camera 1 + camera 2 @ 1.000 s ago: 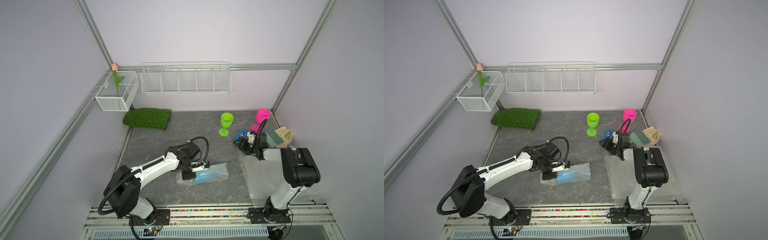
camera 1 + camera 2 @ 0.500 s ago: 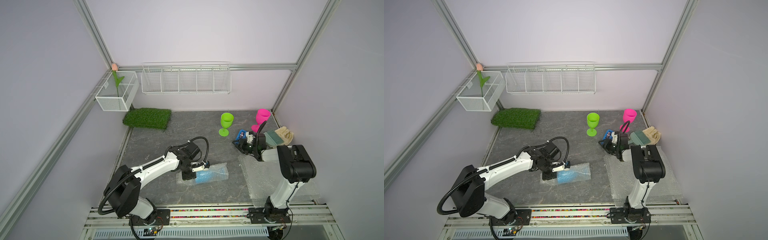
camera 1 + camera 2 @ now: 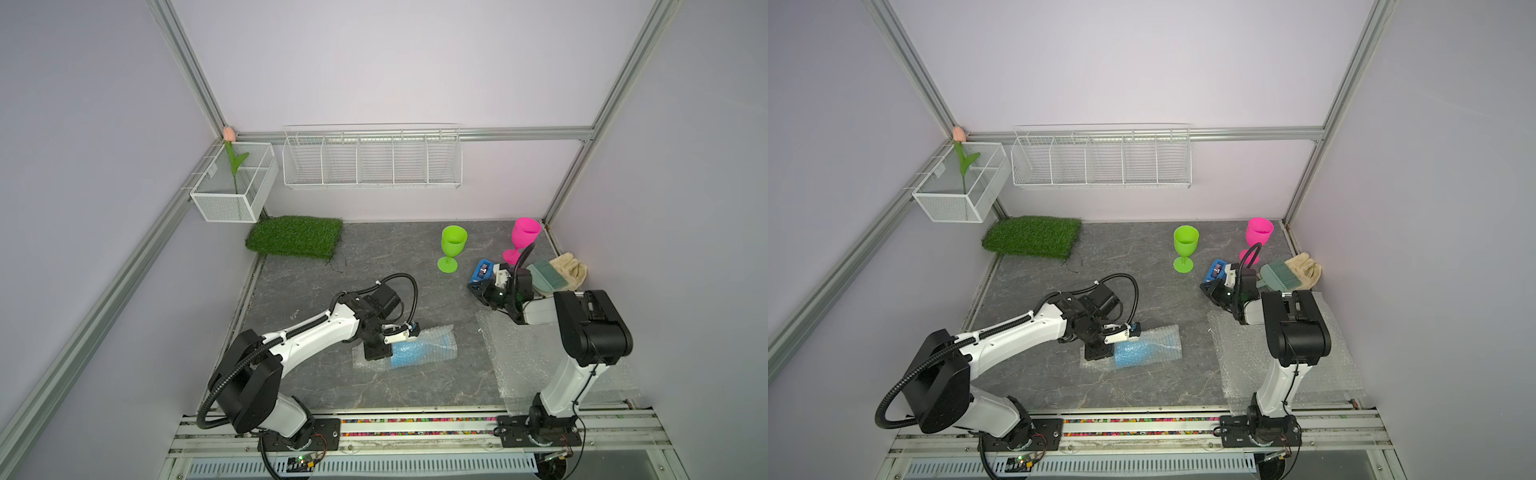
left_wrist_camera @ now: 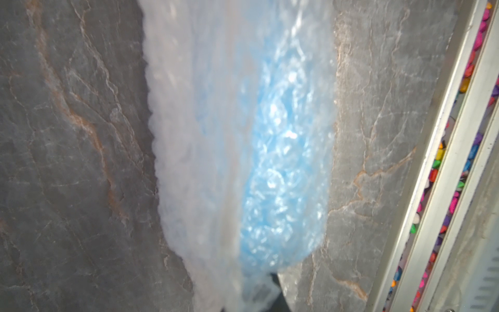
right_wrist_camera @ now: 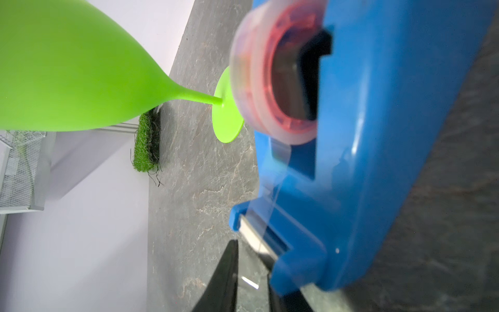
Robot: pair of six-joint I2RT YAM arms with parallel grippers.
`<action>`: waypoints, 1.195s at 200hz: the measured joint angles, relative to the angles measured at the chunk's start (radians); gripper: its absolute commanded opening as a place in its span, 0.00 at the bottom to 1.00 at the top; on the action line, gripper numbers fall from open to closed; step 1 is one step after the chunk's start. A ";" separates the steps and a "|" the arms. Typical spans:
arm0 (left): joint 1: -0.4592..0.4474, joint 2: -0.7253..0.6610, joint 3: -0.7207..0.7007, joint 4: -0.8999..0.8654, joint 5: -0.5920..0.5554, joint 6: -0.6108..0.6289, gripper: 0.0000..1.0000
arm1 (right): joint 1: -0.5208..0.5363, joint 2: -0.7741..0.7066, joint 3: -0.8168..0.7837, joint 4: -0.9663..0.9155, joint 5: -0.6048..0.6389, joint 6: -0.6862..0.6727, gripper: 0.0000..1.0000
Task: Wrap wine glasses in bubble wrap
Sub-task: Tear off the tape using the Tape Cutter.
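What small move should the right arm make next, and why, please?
Probably close the right claw on the tape strip at the dispenser: it apparently reaches between the parted jaws, and the bubble wrap round the blue goblet looks untaped.

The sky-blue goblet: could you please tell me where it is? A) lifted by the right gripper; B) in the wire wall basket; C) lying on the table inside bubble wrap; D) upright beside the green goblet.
C: the blue goblet lies on its side inside the bubble wrap, whose end the left gripper pinches.
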State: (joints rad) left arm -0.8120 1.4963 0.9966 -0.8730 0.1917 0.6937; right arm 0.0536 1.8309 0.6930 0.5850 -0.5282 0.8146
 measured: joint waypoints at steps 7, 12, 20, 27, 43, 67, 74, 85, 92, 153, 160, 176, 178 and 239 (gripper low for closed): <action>0.000 0.000 0.000 0.000 0.000 0.000 0.00 | 0.000 0.000 -0.002 0.000 0.004 0.000 0.17; 0.000 0.000 0.000 0.000 0.000 0.000 0.00 | 0.000 0.000 -0.002 0.000 0.005 -0.001 0.15; 0.000 0.000 0.000 0.000 0.000 0.000 0.00 | 0.000 0.000 -0.003 -0.002 0.008 -0.004 0.11; 0.000 0.000 0.000 0.000 0.000 0.000 0.00 | -0.001 0.000 -0.003 -0.005 0.010 -0.005 0.08; 0.000 0.001 0.000 0.000 0.000 0.000 0.00 | -0.002 -0.001 -0.003 -0.023 0.016 -0.007 0.07; 0.000 0.001 0.000 0.000 0.000 0.000 0.00 | -0.002 -0.010 -0.003 -0.068 0.029 -0.014 0.07; 0.000 0.002 0.000 0.000 0.000 0.000 0.00 | -0.002 -0.013 -0.003 -0.081 0.034 -0.016 0.07; 0.000 0.002 0.000 0.000 0.000 0.000 0.00 | -0.002 -0.015 -0.004 -0.109 0.039 -0.018 0.07; 0.000 0.002 0.000 0.000 0.000 0.000 0.00 | -0.002 -0.014 -0.010 -0.131 0.042 -0.018 0.07; 0.000 0.010 0.006 -0.005 0.008 0.000 0.00 | 0.014 -0.077 -0.014 -0.248 0.067 -0.034 0.07; 0.000 0.010 0.006 -0.005 0.008 0.000 0.00 | 0.017 -0.100 -0.013 -0.286 0.076 -0.044 0.07; 0.000 0.011 0.006 -0.007 0.008 0.000 0.00 | 0.031 -0.169 0.002 -0.372 0.095 -0.068 0.07; 0.000 0.011 0.007 -0.007 0.008 0.000 0.00 | 0.033 -0.175 0.006 -0.380 0.096 -0.069 0.07; 0.000 0.015 0.010 -0.009 0.008 0.000 0.00 | 0.145 -0.473 0.163 -0.651 0.172 -0.161 0.07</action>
State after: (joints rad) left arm -0.8120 1.5112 1.0065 -0.8818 0.1993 0.6937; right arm 0.1982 1.3575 0.8555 -0.0662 -0.3557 0.6533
